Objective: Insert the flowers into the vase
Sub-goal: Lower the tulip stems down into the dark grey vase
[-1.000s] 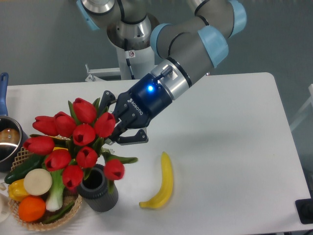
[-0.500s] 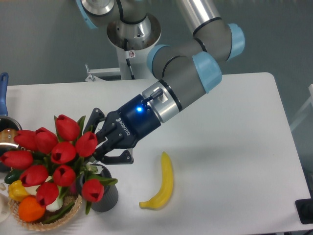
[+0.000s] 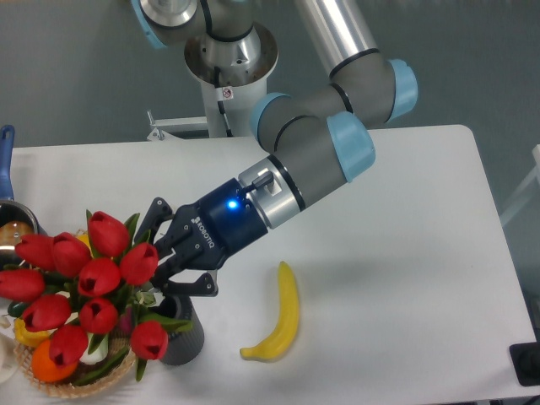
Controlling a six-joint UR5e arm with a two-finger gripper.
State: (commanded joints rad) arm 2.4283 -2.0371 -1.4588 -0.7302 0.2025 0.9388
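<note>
The table [image 3: 396, 253] is white and carries the basket, the vase and the banana. The robot arm [image 3: 312, 152] reaches down from the far centre toward the near left, a blue light lit on its wrist. The flowers [image 3: 84, 287], a bunch of red tulips with green leaves, sit at the near left, their heads spread out over the basket [image 3: 80, 380] and tilted left. Their stems run down toward the vase [image 3: 181, 337], a dark grey ribbed cylinder standing upright just right of the basket; whether the stem ends sit inside its opening cannot be told, as blooms and leaves cover the mouth. The gripper [image 3: 164, 261] is directly above the vase, fingers clenched around the bunch just below the blooms. A yellow banana [image 3: 283, 316] lies on the table to the right of the vase, well apart from it. The basket holds vegetables, mostly hidden under the tulips. A pot [image 3: 10, 224] with a blue handle shows at the left edge.
</note>
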